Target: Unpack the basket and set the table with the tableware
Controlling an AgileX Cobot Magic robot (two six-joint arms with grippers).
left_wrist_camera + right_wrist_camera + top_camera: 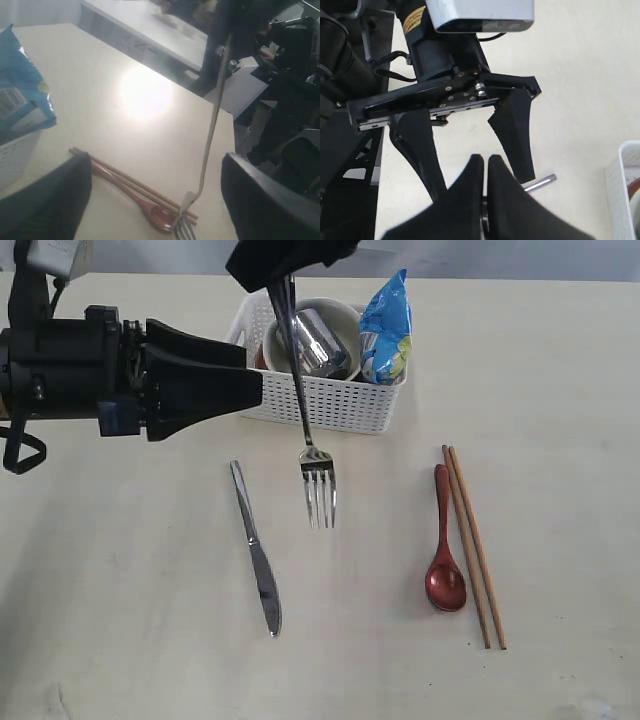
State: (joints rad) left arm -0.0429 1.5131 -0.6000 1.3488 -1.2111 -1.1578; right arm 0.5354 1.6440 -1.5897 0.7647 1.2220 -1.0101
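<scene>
Right gripper (pixel 281 278) clenched on the fork (pixel 317 480) at its handle top, above the basket (pixel 340 405) near rim; fork slanting down, tines in the air, well above the table (pixel 120 620). Left gripper (pixel 252 370) released, fingers spread wide, empty, just left of the basket. In the basket: mug (pixel 318 340) lying in bowl (pixel 346 318), blue bag (pixel 385 325) at right. On the table, nearer: knife (pixel 256 550) left of the fork; spoon (pixel 445 550) and chopsticks (pixel 472 545) side by side, well right.

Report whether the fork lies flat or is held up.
Held up, tilted: the right gripper grips the fork by its handle, tines down, well above the table.
</scene>
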